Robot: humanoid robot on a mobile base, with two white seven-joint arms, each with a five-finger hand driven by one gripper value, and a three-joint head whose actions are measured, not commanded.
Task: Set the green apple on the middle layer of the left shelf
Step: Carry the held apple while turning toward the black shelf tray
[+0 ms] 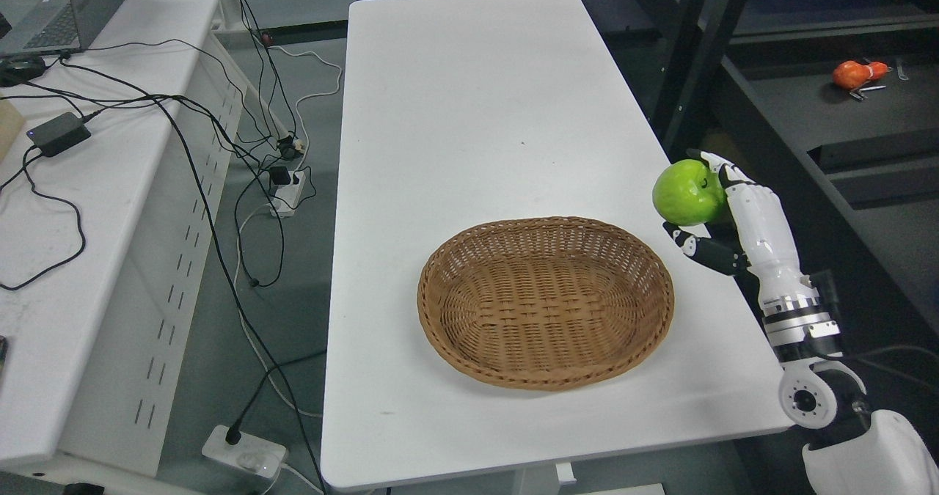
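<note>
The right robot hand (715, 213) grips the green apple (688, 191) over the tabletop's (477, 114) right edge, mid-carry; next it needs moving to the shelf's middle layer.

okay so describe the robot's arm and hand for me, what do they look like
Only the right arm shows. The right hand has glossy white segmented fingers with black joints and black fingertip pads. Below it sits a ribbed silver and black wrist collar, then a round white joint housing with a dark centre, and a smooth white forearm shell.
</note>
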